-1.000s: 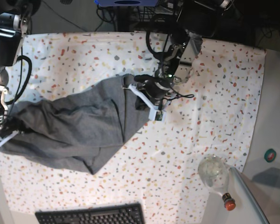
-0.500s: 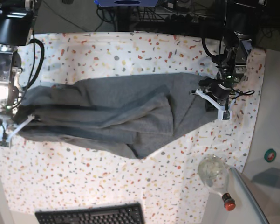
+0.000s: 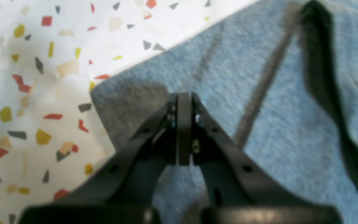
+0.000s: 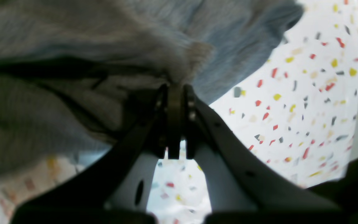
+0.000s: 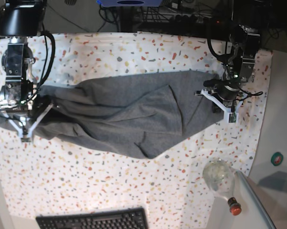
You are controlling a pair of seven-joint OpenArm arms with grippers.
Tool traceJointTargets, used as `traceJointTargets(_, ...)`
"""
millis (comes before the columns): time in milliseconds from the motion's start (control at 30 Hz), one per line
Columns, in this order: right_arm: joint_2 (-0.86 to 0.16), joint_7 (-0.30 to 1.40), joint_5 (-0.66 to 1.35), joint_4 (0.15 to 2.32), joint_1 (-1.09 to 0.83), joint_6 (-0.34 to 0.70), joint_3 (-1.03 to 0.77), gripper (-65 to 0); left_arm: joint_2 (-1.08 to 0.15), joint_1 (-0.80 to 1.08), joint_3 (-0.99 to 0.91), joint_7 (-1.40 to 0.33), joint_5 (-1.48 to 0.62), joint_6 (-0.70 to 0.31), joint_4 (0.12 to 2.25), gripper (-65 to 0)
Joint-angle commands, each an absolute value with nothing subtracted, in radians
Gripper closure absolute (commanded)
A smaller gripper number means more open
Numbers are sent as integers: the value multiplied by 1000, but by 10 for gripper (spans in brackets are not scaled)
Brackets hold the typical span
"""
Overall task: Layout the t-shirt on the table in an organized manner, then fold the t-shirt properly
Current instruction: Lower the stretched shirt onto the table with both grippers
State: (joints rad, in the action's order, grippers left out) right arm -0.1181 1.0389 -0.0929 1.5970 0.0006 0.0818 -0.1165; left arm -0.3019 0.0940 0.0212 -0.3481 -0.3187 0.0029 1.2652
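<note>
The t-shirt (image 5: 129, 114) lies stretched across the bench (image 5: 110, 52), rumpled, its lower edge sagging toward 6 o'clock. The left claw (image 3: 184, 102), at 3 o'clock, is pressed together, pinching the shirt's corner. The right claw (image 4: 175, 90), at 9 o'clock, pinches a bunched edge. Bare bench lies open at 12 and 6 o'clock.

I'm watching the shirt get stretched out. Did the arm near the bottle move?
Yes. The left gripper carried its corner of the t-shirt from mid-table toward the table edge nearest the bottle.
</note>
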Motion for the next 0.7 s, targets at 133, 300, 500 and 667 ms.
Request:
traceJointTargets(133, -139, 1041, -97, 1819, -68, 157, -15, -272, -306, 163, -154, -331, -318, 5, 1380, 0)
traceJointTargets(300, -200, 1041, -97, 1851, -25, 160, 196, -314, -306, 242, -255, -331, -320, 5, 1463, 0)
traceJointTargets(500, -231, 1040, -97, 1590, 154, 157, 421, -315, -306, 314, -338, -328, -320, 5, 1492, 0)
traceJointTargets(667, -225, 924, -143, 1395, 216, 147, 469, -315, -306, 340, -352, -323, -320, 4, 1489, 0)
